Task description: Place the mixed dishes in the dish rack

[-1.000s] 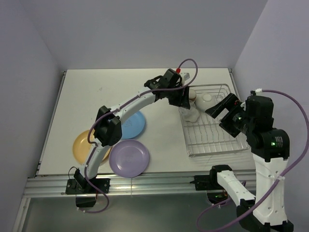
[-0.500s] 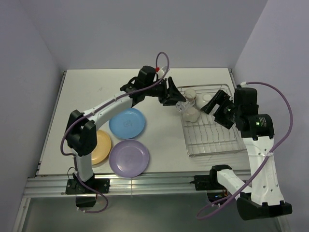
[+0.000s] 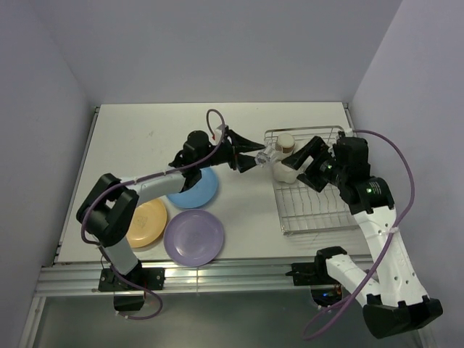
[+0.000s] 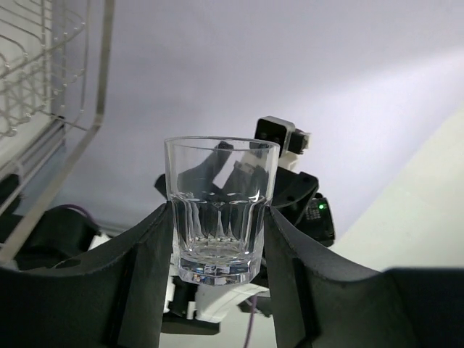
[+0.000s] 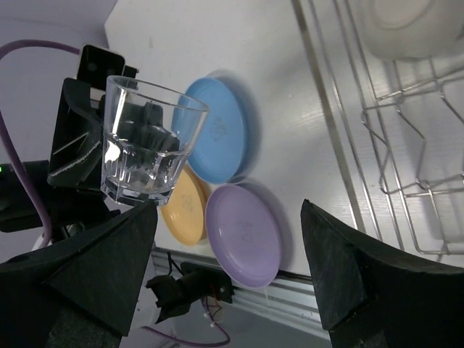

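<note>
My left gripper [image 3: 255,156] is shut on a clear glass [image 3: 270,154], held in the air just left of the dish rack [image 3: 322,217]. In the left wrist view the glass [image 4: 221,210] stands upright between my fingers [image 4: 148,268]. My right gripper [image 3: 304,162] is open and empty over the rack's left part, facing the glass [image 5: 148,141]. The blue plate [image 3: 197,190], orange-yellow plate [image 3: 145,223] and purple plate [image 3: 194,236] lie on the table to the left. A brown cup [image 3: 286,141] and a pale bowl [image 3: 287,172] sit in the rack.
A white bowl [image 5: 406,25] rests in the rack's far end, hidden by my right arm in the top view. The rack's near half [image 3: 319,206] shows bare wires. The table's near edge is a metal rail [image 3: 232,275]. Walls close off the back and sides.
My left arm has drawn back to the left from the rack with the glass in its jaws. My right arm has swung left over the rack, towards the glass.
</note>
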`<action>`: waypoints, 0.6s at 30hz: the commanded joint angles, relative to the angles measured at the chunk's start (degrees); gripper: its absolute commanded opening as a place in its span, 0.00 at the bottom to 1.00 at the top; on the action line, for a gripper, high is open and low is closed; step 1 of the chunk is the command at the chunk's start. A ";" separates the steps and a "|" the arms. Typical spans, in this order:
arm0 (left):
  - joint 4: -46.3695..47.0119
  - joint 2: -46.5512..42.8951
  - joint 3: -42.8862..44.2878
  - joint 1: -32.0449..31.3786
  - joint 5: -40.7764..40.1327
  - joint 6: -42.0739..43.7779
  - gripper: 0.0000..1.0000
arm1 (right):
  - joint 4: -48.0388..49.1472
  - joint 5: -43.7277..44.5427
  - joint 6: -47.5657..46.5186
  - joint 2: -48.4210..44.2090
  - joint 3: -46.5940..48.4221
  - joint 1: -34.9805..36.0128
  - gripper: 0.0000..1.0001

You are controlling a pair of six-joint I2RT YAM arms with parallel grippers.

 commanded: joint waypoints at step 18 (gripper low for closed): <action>-12.74 -10.94 5.01 2.55 -5.67 1.37 0.00 | 19.53 -13.17 29.47 4.27 0.59 5.31 0.94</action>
